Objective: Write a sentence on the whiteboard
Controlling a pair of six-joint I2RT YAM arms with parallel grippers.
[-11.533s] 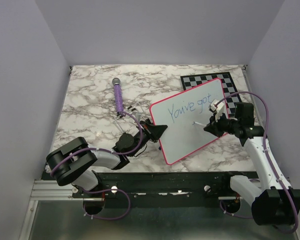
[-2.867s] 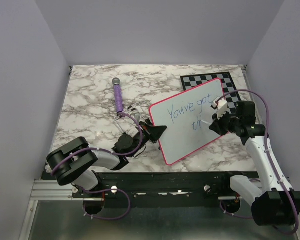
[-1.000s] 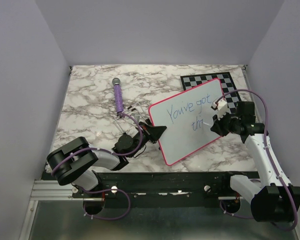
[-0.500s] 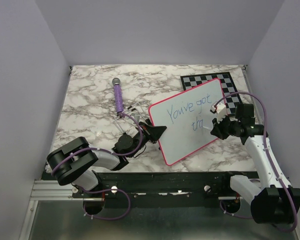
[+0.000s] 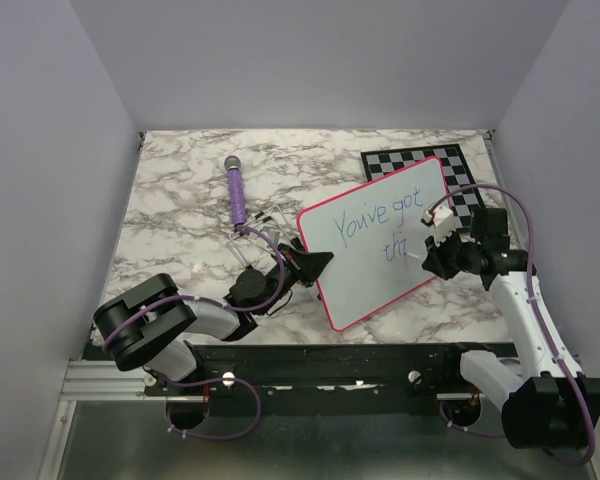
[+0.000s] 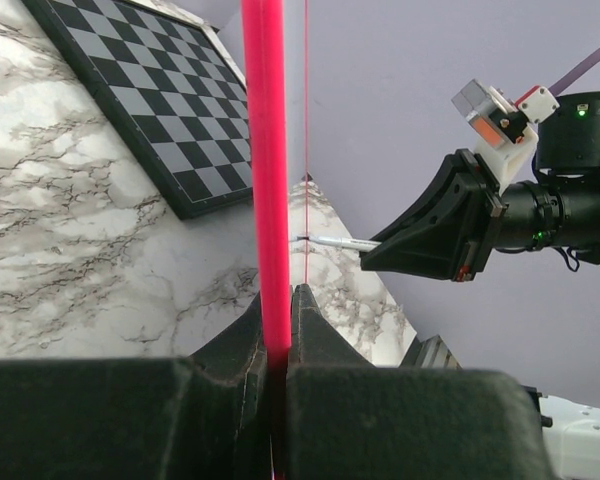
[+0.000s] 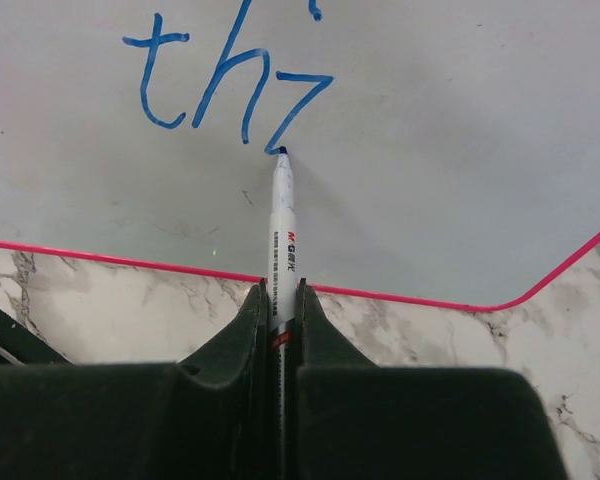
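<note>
Right gripper [image 7: 277,292] is pinching a slim marker [image 7: 281,205], tip touching the sentence [image 7: 225,85] on the whiteboard [image 7: 460,120], seemingly light, stiff and slick, while left gripper [image 6: 277,300] is clamping its pink rim [image 6: 265,150], probably the safest hold.

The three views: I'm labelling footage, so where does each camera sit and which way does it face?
Top external: above, behind the robot, looking down on the table; left gripper at the whiteboard's edge, right gripper at its face.
Left wrist: looks along the whiteboard's pink rim; own fingers clamp it.
Right wrist: faces the whiteboard; own fingers hold the marker at the sentence.
Shared: top and left wrist both show the chessboard.
</note>
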